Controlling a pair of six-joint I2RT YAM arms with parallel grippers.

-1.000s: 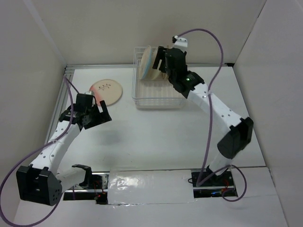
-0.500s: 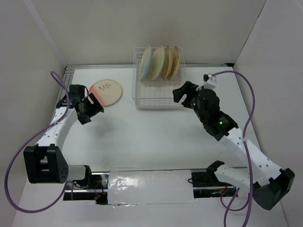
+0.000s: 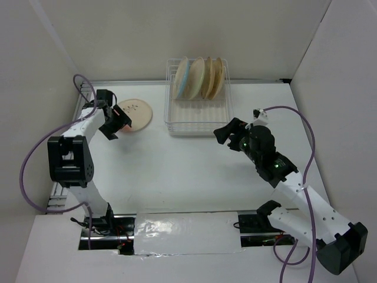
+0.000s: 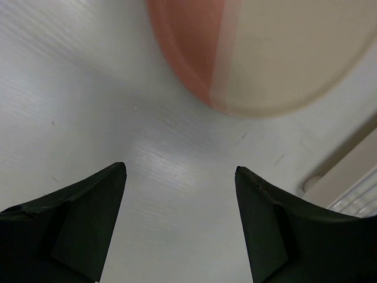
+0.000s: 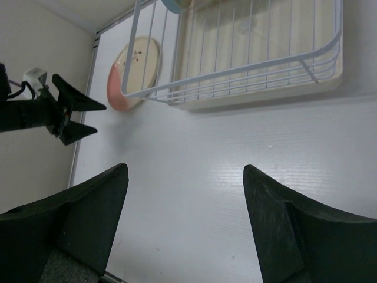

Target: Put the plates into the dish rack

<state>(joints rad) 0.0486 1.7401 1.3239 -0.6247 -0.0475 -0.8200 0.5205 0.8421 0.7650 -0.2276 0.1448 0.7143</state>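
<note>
1. The table (image 3: 177, 171) is white, with a fine ribbed grain in the wrist views. Plain pale panels wall it in on the left, back and right.
2. A metal rail (image 3: 54, 194) runs along its left edge, and a strip of shiny crinkled film (image 3: 182, 231) lies across the near edge between the arm bases. Purple cables (image 3: 288, 108) loop from both arms.
3. The white wire dish rack (image 3: 197, 121) stands at the back centre. Four plates (image 3: 203, 76) stand on edge at its far end, the leftmost part blue.
4. The pink-and-cream plate (image 3: 134, 113) lies flat on the table left of the rack, apart from it.
5. The left gripper (image 3: 116, 125) has its fingers spread wide and holds nothing. It is low over the table, just beside the plate's pink rim.
6. The right gripper (image 3: 227, 131) is also spread wide and empty, above the table near the rack's near right corner.
</note>
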